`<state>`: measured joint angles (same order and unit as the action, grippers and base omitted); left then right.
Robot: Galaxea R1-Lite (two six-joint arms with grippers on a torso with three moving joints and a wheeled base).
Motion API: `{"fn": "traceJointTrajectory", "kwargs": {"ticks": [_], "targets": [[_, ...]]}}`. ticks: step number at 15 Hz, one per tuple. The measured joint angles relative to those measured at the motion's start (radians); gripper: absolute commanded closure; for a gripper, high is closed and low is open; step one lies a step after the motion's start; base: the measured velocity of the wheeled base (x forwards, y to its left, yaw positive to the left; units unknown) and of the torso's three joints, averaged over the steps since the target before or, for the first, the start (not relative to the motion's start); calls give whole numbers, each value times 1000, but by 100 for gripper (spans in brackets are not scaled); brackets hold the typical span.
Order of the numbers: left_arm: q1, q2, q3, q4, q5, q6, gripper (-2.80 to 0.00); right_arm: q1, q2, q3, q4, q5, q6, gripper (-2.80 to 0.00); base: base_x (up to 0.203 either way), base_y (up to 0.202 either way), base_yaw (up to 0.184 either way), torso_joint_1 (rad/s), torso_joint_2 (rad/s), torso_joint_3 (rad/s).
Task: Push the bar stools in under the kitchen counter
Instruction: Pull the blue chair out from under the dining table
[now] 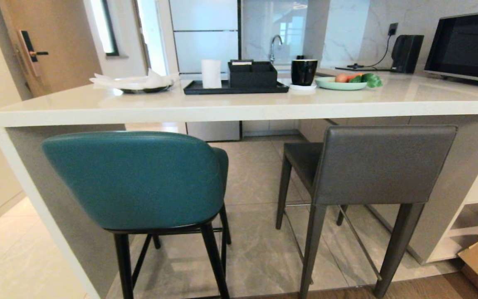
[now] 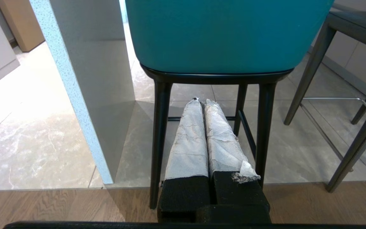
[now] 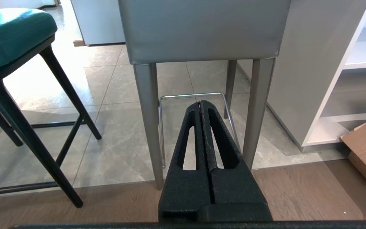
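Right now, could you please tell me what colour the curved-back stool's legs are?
Black: the teal stool has thin black legs, clearest in the left wrist view.

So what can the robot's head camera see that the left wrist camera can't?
Only the head view shows the kitchen counter top with its black tray, black cup, plate of vegetables and microwave, plus the dark grey stool's back.

Only the left wrist view shows the left end effector, shut and pointing under the teal stool's seat, touching nothing.

Both show the teal stool, the grey stool's legs, the counter's end panel and the tiled floor.
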<state>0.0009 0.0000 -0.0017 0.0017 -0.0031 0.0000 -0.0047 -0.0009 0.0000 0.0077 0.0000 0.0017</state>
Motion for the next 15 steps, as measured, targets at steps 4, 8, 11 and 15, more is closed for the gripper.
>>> {"fn": "traceJointTrajectory", "kwargs": {"ticks": [4, 8, 11, 15], "targets": [[0, 0, 0, 0, 0, 0, 0, 0, 0, 0, 0, 0, 0, 0, 0, 0, 0, 0, 0, 0], [0, 0, 0, 0, -1, 0, 0, 0, 0, 0, 0, 0, 0, 0, 0, 0, 0, 0, 0, 0], [0, 0, 0, 0, 0, 0, 0, 1, 0, 0, 0, 0, 0, 0, 0, 0, 0, 0, 0, 0], [1, 0, 0, 0, 0, 0, 0, 0, 0, 0, 0, 0, -1, 0, 0, 0, 0, 0, 0, 0]]}}
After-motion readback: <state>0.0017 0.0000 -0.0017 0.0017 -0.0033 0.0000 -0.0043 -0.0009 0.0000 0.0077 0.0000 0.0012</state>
